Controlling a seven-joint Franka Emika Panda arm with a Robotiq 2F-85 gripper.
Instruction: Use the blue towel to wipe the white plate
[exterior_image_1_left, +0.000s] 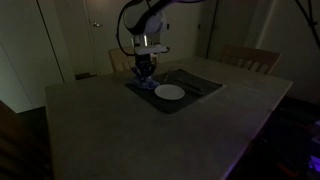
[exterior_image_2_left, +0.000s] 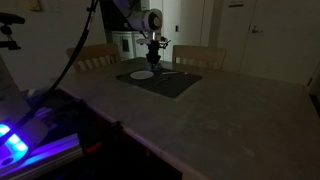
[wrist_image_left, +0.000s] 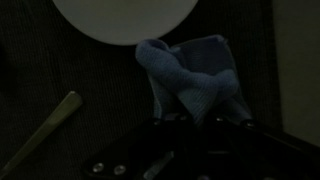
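Towel: one blue towel (wrist_image_left: 190, 75), bunched just beside the plate.
Plate: one white plate (wrist_image_left: 125, 15) on one dark placemat (wrist_image_left: 60, 70).
Pincer: one gripper (exterior_image_1_left: 146, 72) with the towel between its fingers; too dark to tell if they are starting to open.

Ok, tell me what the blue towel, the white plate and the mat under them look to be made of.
The blue towel: soft cloth, matte; it bunches in limp folds. The white plate: probably glazed ceramic, maybe plastic; smooth, even, plain surface. The dark placemat: looks like fabric or woven vinyl, matte and flat; dim light hides its texture.
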